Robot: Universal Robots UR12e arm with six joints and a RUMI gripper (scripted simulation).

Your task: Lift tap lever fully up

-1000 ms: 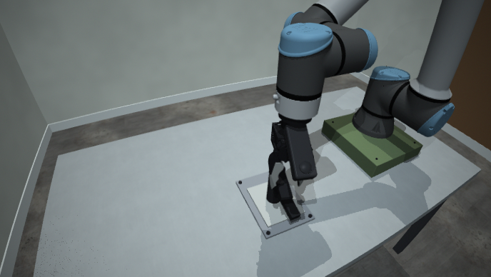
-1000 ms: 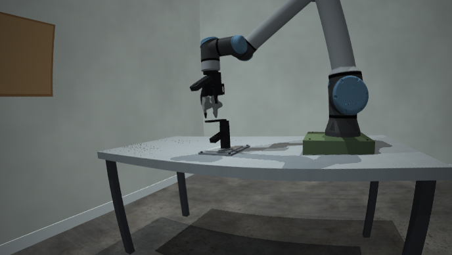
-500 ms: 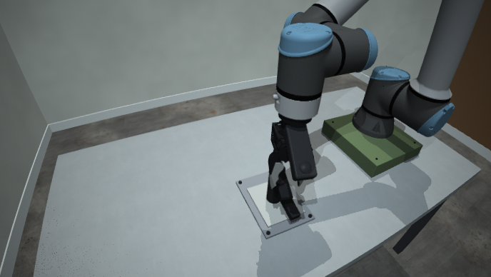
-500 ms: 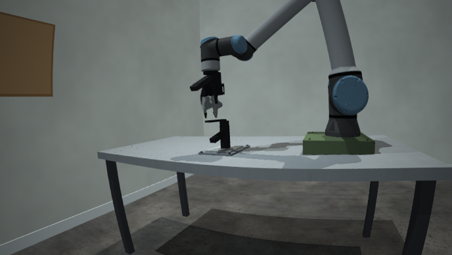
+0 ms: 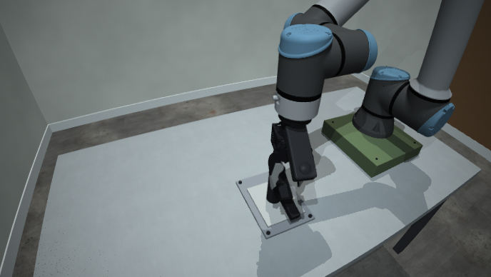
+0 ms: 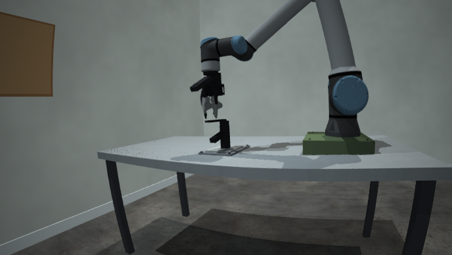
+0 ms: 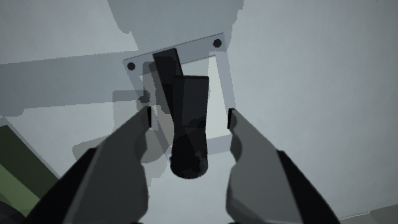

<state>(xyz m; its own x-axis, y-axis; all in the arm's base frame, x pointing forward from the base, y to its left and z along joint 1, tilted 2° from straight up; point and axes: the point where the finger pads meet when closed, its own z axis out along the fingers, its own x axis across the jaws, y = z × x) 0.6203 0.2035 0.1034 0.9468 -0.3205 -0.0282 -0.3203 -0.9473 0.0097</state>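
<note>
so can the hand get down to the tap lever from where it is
Probably yes. The hand hangs open just above the lever, holding nothing, and the gap between them looks free. The lever lies flat, not lifted.

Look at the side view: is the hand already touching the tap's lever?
No. The hand hangs above the flat lever of the tap, with a gap showing between its fingertips and the lever.

Dim even light, soft shadows on table (image 5: 143, 200) (overlapping), slightly blurry
</note>
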